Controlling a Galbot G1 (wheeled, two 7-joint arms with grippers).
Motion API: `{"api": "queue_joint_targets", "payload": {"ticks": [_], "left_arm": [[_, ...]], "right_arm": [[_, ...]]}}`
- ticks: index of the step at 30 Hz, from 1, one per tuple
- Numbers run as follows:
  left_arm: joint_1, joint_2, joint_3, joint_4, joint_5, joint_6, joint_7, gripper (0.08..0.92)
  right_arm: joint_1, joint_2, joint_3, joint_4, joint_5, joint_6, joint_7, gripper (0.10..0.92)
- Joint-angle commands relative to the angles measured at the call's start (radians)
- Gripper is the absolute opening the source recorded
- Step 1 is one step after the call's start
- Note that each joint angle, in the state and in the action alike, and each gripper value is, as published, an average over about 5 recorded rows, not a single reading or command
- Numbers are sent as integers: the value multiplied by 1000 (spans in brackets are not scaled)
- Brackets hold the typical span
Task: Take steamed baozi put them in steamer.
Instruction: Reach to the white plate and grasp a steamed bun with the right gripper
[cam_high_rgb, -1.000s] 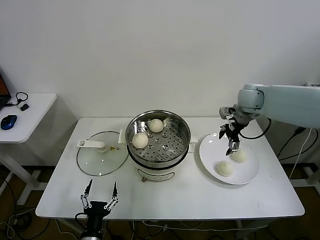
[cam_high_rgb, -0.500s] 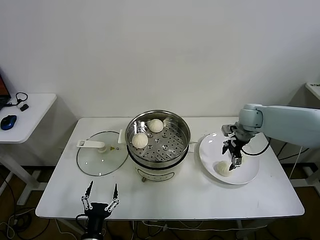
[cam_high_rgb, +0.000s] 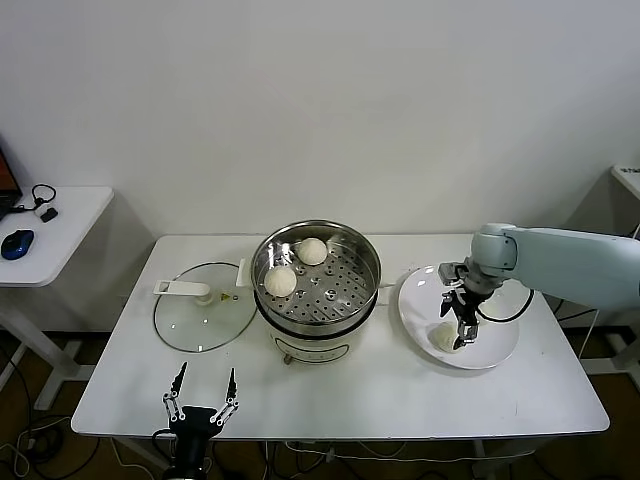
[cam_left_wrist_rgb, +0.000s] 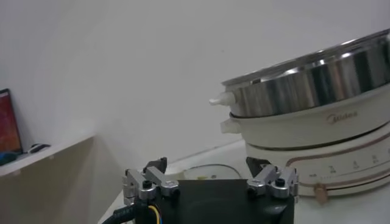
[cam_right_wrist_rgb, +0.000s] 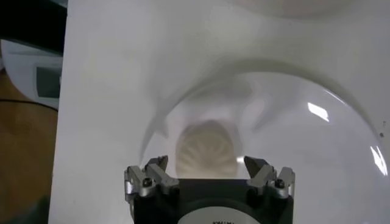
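Observation:
The steamer (cam_high_rgb: 350, 290), a shiny steel pot on a white cooker base, stands mid-table and also shows in the left wrist view (cam_left_wrist_rgb: 311, 91). Two steamed baozi (cam_high_rgb: 312, 251) (cam_high_rgb: 281, 281) lie on its perforated tray. My right gripper (cam_high_rgb: 461, 328) is down on the white plate (cam_high_rgb: 497, 340), open, its fingers either side of another cream baozi (cam_high_rgb: 441, 338). In the right wrist view that baozi (cam_right_wrist_rgb: 207, 149) sits between the spread fingers of the gripper (cam_right_wrist_rgb: 207, 165), on the plate (cam_right_wrist_rgb: 317, 140). My left gripper (cam_high_rgb: 200, 392) waits open at the table's front edge, seen too in its own view (cam_left_wrist_rgb: 208, 165).
A flat glass lid (cam_high_rgb: 205, 310) with a white handle lies left of the steamer. A small side table (cam_high_rgb: 60, 215) at far left carries a blue mouse (cam_high_rgb: 17, 243). A wall stands close behind the table.
My right gripper has come down from above the plate and shifted slightly left, so its open fingers now straddle a baozi. The left arm has not moved.

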Motion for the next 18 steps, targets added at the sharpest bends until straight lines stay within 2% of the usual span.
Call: {"api": "queue_joint_targets", "payload": {"ticks": [1,18], "left_arm": [[-2,-49,0,2,0,-1,0,823],[-12,-49,-2,8,-3,1,1,823]], "right_arm": [[-31,-3,25,-16,-17,1,3,823],[-51,10,33,-38,-33,3,-1,823]]}}
